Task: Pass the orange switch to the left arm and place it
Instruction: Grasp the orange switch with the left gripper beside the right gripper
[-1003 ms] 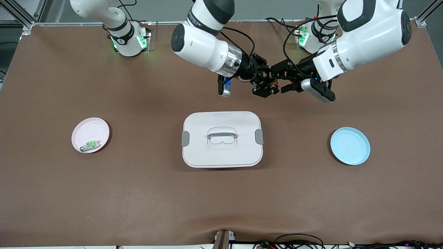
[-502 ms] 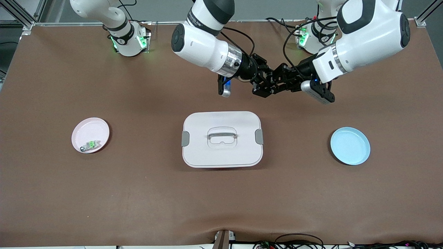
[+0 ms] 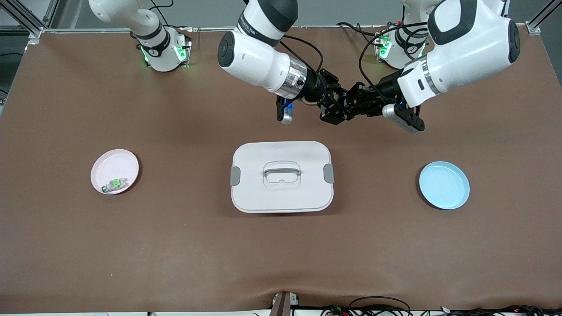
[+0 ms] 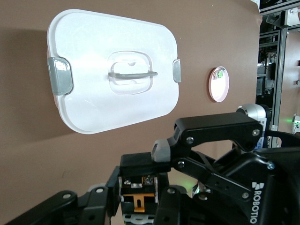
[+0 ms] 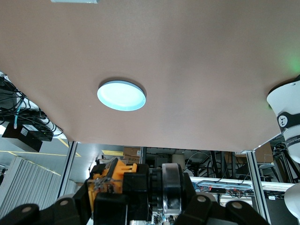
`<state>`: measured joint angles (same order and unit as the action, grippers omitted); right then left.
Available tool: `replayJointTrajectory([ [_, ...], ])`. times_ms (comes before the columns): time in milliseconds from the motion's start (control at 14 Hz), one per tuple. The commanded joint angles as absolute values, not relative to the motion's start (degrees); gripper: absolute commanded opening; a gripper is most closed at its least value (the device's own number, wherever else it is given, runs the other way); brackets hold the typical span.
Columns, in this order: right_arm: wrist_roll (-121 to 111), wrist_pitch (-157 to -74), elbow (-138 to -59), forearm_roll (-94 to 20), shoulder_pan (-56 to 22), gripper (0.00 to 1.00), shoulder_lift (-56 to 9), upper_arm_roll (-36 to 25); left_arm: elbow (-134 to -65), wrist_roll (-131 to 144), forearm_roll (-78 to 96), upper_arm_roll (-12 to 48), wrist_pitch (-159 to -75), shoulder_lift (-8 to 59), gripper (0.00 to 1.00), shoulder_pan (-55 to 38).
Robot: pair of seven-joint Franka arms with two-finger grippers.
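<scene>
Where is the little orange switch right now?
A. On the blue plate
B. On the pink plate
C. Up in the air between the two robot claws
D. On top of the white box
C: the orange switch sits between the left gripper and right gripper, which meet in the air.

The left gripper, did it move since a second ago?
No. The left gripper has stayed beside the right gripper, only closing its fingers, up above the table, farther from the front camera than the box.
</scene>
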<state>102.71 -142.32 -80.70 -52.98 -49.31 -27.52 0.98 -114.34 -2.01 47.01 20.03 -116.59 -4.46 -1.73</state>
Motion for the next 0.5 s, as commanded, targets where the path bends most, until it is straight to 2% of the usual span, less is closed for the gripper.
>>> replayJointTrajectory([
  [0, 103.18, -141.50, -79.01, -54.05, -49.92, 0.74, -28.12, 0.35, -114.00, -2.55, 44.14, 20.21, -116.54, -4.48, 0.00, -1.14],
  [72, 103.27, -141.50, -79.01, -54.05, -49.92, 0.93, -28.12, 0.35, -113.99, -2.46, 42.99, 20.13, -116.54, -4.48, 0.00, -1.06],
  [143, 103.27, -141.50, -79.01, -53.97, -49.92, 1.00, -28.12, 0.26, -113.99, -2.46, 42.80, 20.04, -116.46, -4.48, 0.00, -0.97],
  [430, 103.10, -141.24, -79.01, -54.05, -49.22, 1.00, -28.04, 0.26, -113.03, -2.64, 38.43, 20.04, -114.88, -4.48, 0.00, 0.53],
])
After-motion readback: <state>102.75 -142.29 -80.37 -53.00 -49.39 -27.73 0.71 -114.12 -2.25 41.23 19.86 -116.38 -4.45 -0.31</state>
